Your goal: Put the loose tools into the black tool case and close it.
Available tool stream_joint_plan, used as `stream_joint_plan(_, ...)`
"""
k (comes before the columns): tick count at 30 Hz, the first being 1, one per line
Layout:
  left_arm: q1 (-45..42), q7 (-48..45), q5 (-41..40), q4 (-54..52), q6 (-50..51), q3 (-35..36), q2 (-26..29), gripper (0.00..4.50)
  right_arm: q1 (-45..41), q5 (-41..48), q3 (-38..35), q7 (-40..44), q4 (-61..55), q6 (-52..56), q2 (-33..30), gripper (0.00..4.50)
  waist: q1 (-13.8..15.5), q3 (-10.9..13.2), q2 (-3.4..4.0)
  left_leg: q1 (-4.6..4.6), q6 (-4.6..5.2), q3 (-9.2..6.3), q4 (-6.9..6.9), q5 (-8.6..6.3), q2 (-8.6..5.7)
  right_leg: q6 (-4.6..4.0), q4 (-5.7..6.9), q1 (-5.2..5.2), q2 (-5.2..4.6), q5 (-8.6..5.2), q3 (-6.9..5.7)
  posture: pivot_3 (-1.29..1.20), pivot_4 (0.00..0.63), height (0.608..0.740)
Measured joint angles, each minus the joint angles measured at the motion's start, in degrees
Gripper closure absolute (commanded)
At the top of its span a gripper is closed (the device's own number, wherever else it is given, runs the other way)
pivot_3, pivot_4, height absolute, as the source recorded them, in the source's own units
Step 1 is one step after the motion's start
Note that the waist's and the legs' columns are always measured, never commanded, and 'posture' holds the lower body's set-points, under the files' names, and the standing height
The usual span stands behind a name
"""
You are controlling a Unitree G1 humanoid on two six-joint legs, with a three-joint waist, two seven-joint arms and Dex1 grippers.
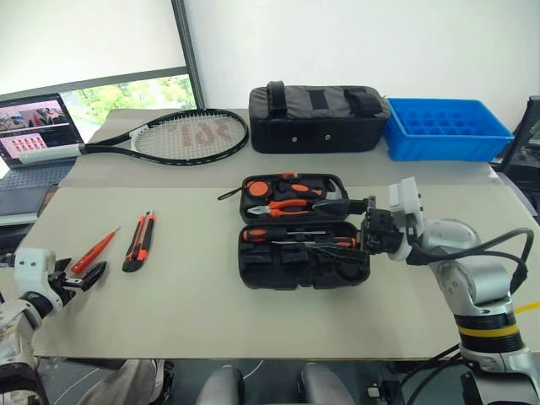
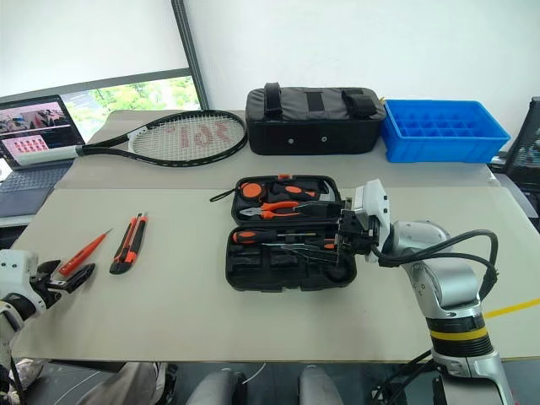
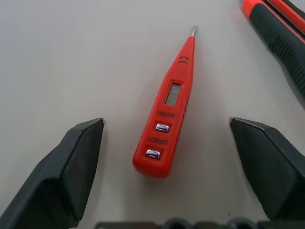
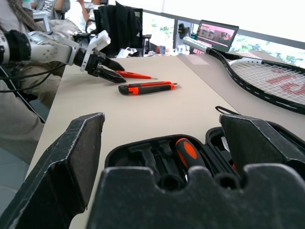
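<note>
The flat black moulded-plastic tool case (image 1: 302, 229) lies open near the middle of the pale grey counter (image 1: 194, 304), both halves facing up. Its far half holds orange-handled pliers (image 1: 287, 205) and other tools; its near half holds an orange-and-black-handled screwdriver (image 1: 291, 235) lying along its recess.

Well apart from the case, toward the counter's left edge, two loose tools lie side by side without touching: an orange-and-black utility knife (image 1: 139, 240) and, further left, a thin orange tester screwdriver (image 3: 167, 108) with a small display window and two metal buttons.

The left gripper (image 1: 78, 278) is at the handle end of the tester screwdriver, its two black fingers (image 3: 71, 171) spread wide, one on either side of the handle, neither one touching it. The utility knife lies off beyond the inner finger.

The right gripper (image 1: 369, 228) is at the right end of the tool case, pointing toward the left across it, its black fingers (image 4: 66, 167) spread apart and holding nothing. Whether they touch the case rim cannot be told.

Along the far side of the counter lie a black-framed tennis racket (image 1: 173, 136) with a white grip, a black fabric bag with straps (image 1: 316, 116) and a blue plastic compartment tray (image 1: 447, 128). An open laptop (image 1: 34, 135) sits at the far left.
</note>
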Motion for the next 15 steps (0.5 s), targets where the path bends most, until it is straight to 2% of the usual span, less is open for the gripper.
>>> stream_joint_plan(8, -2.5, -3.2, 0.0, 3.5, -1.6, -1.2, 0.5, 3.84, 0.6, 1.8, -1.8, 0.7, 0.0, -1.9, 0.2, 0.0, -0.1, 0.0, -0.01, 0.03, 0.0, 0.11, -0.07, 0.0, 0.07, -0.01, 0.09, -0.1, 0.03, 0.01, -0.01, 0.0, 0.15, 0.707)
stream_joint_plan(9, -2.2, -3.4, -0.2, 2.7, -1.4, -1.1, 0.5, 3.98, 0.7, 2.1, -2.0, 1.0, 0.1, -2.0, 0.1, 0.0, -0.1, 0.0, -0.02, 0.01, 0.0, 0.11, -0.07, 0.0, 0.09, -0.01, 0.08, -0.11, 0.05, 0.01, -0.01, 0.0, 0.15, 0.707)
stream_joint_plan(15, -1.6, -4.6, -3.2, -8.1, 0.9, -1.0, 0.3, 3.98, 2.1, 2.4, -4.1, 1.4, 0.3, -2.1, -0.7, 0.0, 0.4, 0.0, -0.25, -0.15, 0.0, 0.09, -0.07, 0.0, 0.13, -0.05, 0.06, -0.21, -0.03, 0.03, -0.07, 0.0, 0.15, 0.707)
